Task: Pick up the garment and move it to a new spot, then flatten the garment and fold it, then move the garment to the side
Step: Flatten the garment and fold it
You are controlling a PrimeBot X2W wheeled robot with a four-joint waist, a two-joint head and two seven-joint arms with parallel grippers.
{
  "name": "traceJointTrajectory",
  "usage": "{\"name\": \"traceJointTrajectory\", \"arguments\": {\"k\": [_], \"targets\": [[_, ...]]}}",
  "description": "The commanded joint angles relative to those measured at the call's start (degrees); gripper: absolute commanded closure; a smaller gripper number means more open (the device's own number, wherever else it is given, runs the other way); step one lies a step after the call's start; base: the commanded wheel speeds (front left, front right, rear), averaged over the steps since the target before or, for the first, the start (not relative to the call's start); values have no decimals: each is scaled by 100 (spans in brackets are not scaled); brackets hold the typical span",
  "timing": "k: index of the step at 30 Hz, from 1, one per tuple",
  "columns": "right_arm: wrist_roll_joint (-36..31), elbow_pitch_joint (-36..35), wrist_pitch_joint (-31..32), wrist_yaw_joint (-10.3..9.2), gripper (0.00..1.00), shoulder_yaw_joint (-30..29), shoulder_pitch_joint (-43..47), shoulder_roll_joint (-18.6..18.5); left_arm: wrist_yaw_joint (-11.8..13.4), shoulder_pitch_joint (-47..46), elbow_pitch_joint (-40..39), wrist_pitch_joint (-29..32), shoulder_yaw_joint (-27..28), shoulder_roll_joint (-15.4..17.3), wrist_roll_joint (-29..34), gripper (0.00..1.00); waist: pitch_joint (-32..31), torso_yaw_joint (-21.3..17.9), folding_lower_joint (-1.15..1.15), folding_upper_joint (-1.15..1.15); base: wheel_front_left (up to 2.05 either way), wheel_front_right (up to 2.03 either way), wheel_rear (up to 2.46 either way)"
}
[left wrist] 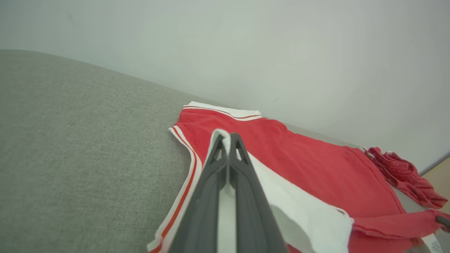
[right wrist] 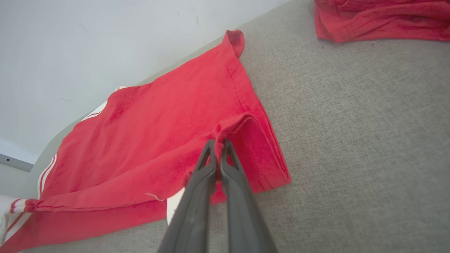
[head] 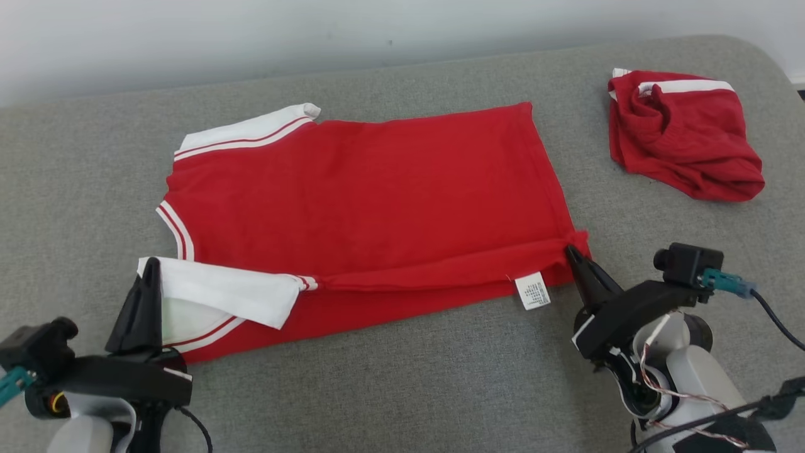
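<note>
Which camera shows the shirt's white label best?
The head view: the label lies whole and unobstructed. The left wrist view cuts it off at the corner; the right wrist view hides most behind the right pincer.

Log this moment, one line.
left gripper: shut on red-and-white fabric shirt | right gripper: shut on its hem | near edge folded over

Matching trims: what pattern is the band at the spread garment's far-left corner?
White band with one thin red stripe, clearest in the head view.
</note>
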Motion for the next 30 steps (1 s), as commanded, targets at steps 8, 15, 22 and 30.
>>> {"name": "traceJointTrajectory", "arguments": {"k": [8, 15, 22, 30], "targets": [[231, 751, -189, 0, 100, 299, -654, 59, -162, -642, 929, 46, -117, 121, -12, 100, 100, -84, -1, -1, 0, 0, 0], [387, 1137, -560, 0, 0, 623, -956, 52, -256, -963, 1535, -168, -180, 138, 67, 0, 110, -113, -1, -1, 0, 0, 0], [504, 1235, -982, 0, 0, 847, -949, -109, -276, -896, 1668, -401, -186, 89, 217, 0, 49, -75, -1, -1, 0, 0, 0], [454, 1191, -1545, 0, 0, 1032, -676, -400, -194, -272, 1098, -502, 26, -114, 385, 0, -95, 6, -1, -1, 0, 0, 0]]}}
